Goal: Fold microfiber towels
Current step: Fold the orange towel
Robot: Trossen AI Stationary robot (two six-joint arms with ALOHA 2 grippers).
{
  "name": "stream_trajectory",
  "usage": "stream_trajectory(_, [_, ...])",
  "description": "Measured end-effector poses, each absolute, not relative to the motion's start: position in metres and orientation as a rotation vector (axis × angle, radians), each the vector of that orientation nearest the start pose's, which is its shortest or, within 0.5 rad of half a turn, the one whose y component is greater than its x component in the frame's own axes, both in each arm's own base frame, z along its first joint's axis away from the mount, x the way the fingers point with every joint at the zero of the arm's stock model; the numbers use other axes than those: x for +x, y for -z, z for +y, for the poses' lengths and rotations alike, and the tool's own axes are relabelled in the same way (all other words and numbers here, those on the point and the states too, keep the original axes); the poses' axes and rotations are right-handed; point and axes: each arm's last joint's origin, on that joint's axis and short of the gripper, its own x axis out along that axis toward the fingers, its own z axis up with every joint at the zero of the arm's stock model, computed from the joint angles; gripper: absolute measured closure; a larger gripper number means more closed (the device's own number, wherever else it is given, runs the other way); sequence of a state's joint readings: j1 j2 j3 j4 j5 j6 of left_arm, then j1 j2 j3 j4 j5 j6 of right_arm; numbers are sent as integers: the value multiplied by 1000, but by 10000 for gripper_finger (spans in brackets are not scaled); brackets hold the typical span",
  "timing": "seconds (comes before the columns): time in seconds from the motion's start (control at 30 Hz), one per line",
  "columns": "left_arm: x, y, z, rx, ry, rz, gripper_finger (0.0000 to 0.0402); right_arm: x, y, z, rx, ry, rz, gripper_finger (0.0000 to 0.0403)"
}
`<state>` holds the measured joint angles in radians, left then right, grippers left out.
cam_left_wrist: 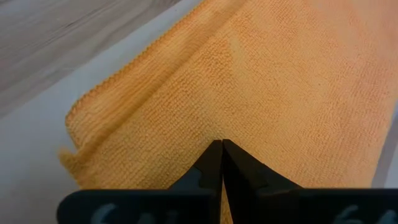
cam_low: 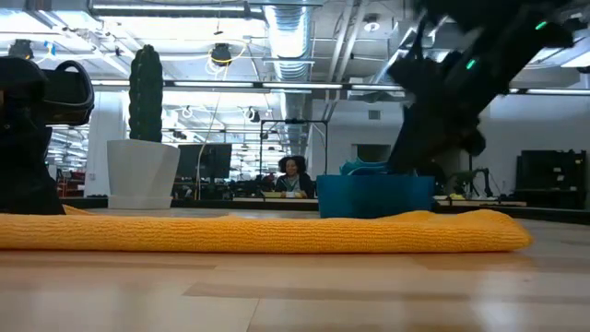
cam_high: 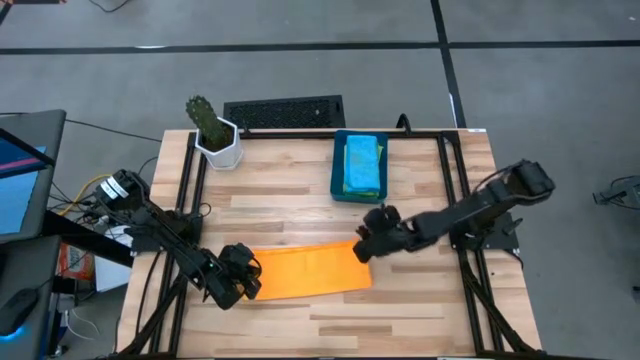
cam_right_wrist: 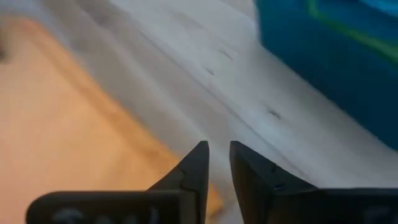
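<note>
An orange towel (cam_high: 310,270) lies flat on the wooden table near its front edge, folded into a long strip; in the low view the towel (cam_low: 258,231) is a low band. My left gripper (cam_high: 247,283) is shut at the towel's left end (cam_left_wrist: 124,124). My right gripper (cam_high: 363,248) hovers at the towel's far right corner (cam_right_wrist: 74,143), its fingers a narrow gap apart with bare wood showing between them. More towels, light blue and green (cam_high: 361,160), lie in a dark blue bin (cam_high: 338,170) at the far middle. My left gripper has its shut fingertips (cam_left_wrist: 214,155) on the orange towel's top surface (cam_left_wrist: 217,127), a little in from its left end. The fingers slant down from the table's left. How many layers sit between them is hidden by the tips. The towel lies flat on the table.
A cactus in a white pot (cam_high: 215,135) stands at the far left corner. A black keyboard-like object (cam_high: 285,112) sits just beyond the far edge. Bare wood lies between the towel and the bin, and along the front edge.
</note>
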<state>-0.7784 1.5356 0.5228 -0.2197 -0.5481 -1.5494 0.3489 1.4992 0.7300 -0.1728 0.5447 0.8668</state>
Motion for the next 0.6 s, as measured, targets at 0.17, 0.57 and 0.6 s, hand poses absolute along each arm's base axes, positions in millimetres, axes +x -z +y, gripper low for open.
stream_trajectory(0.17, [168, -104, -145, -664, -535, 837, 397, 244, -152, 127, 443, 326, 548, 330])
stream_trajectory(0.57, [171, -110, -147, -653, -512, 841, 397, 222, -76, 164, 532, 350, 613, 388])
stream_trajectory(0.6, [171, -113, -148, -649, -502, 844, 397, 223, -73, 164, 536, 342, 613, 392])
